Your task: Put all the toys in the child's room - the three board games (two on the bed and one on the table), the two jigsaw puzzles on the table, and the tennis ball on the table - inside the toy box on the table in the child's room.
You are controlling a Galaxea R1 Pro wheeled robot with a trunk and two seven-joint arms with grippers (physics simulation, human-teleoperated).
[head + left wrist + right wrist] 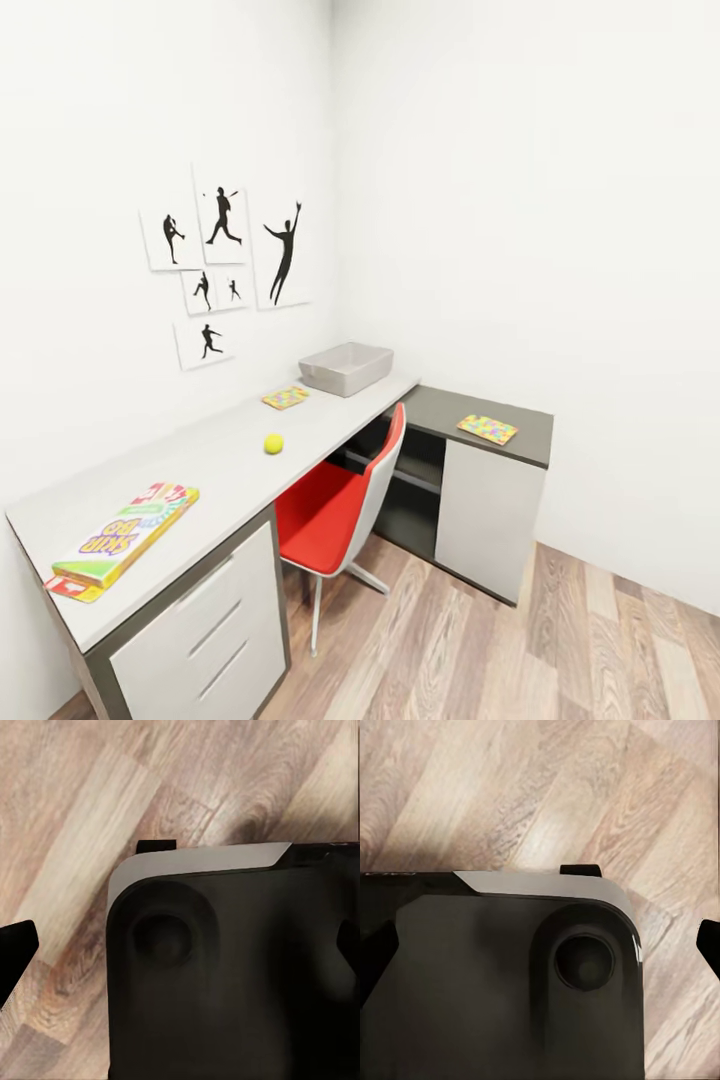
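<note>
While neither gripper's state can be told, the tennis ball (273, 443) rests on the table (210, 450).

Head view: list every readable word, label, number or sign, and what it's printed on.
"SKIP-BO": on the lid of the board game at the near end of the table, seen upside down.
Smaller print on that box: too small to read.
Posters on the wall: black athlete silhouettes, no text.
Two jigsaw puzzles: coloured pieces, no lettering.
Toy box, tennis ball, red chair: no readable marks.
</note>
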